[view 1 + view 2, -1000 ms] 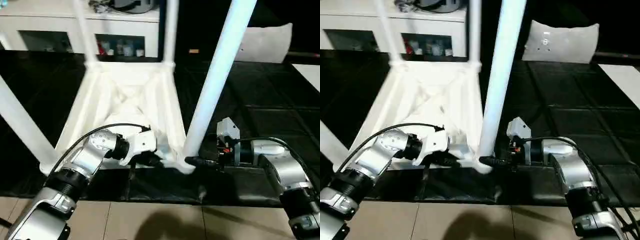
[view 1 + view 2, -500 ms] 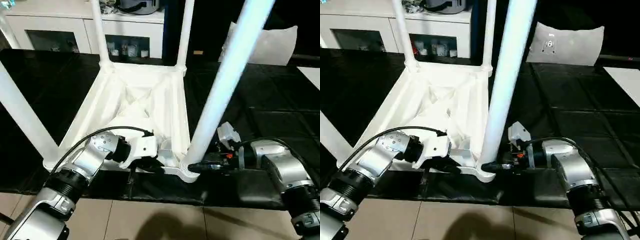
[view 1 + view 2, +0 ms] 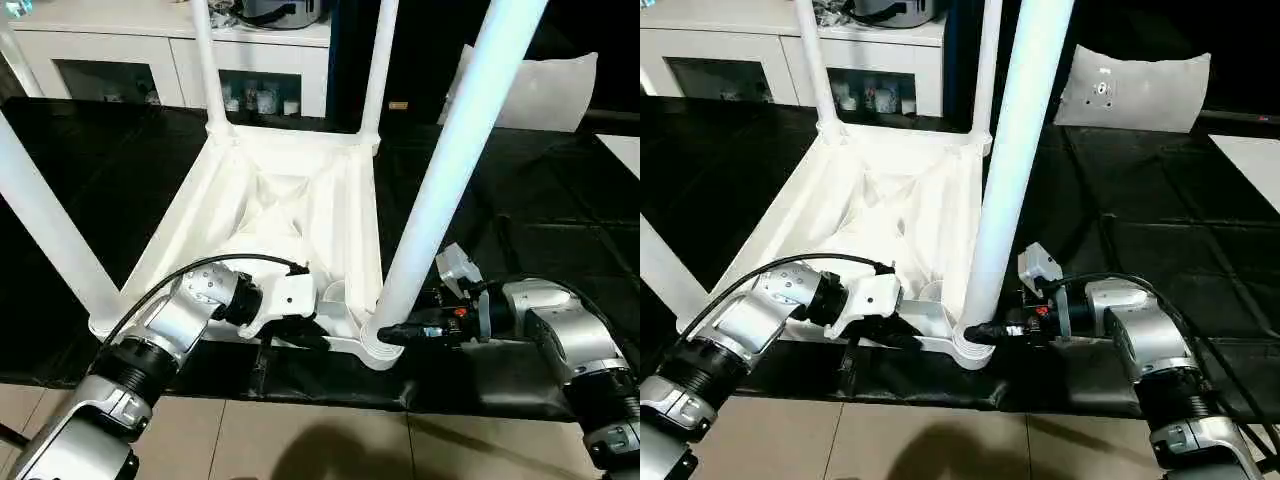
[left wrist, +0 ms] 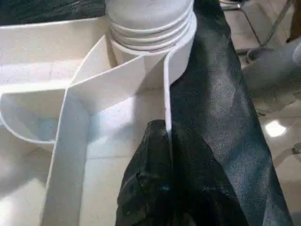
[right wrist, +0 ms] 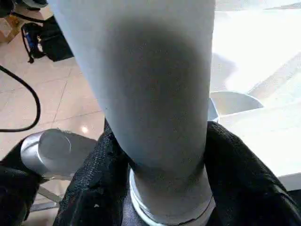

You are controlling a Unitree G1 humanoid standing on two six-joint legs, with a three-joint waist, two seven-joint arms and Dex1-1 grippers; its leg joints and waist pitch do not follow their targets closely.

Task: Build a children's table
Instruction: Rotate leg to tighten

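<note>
The white children's table lies upside down on the black mat, its ribbed underside (image 3: 290,200) facing up. Four tube legs stand in the corner sockets. My left gripper (image 3: 305,335) is shut on the thin near rim (image 4: 165,94) of the top, close to the near right socket (image 4: 150,28). One black finger (image 4: 148,174) lies on each side of that rim. My right gripper (image 3: 395,333) is shut on the near right leg (image 3: 450,170) just above its socket, its fingers (image 5: 94,179) hugging the tube (image 5: 155,94) from both sides.
White cabinets with glass doors (image 3: 120,60) stand behind the mat. A grey-white panel with small holes (image 3: 1135,90) leans at the back right. A white sheet (image 3: 625,150) shows at the right edge. Tiled floor (image 3: 300,440) runs along the mat's near edge.
The table has shifted a little. Both grippers keep their holds on the rim and the near right leg.
</note>
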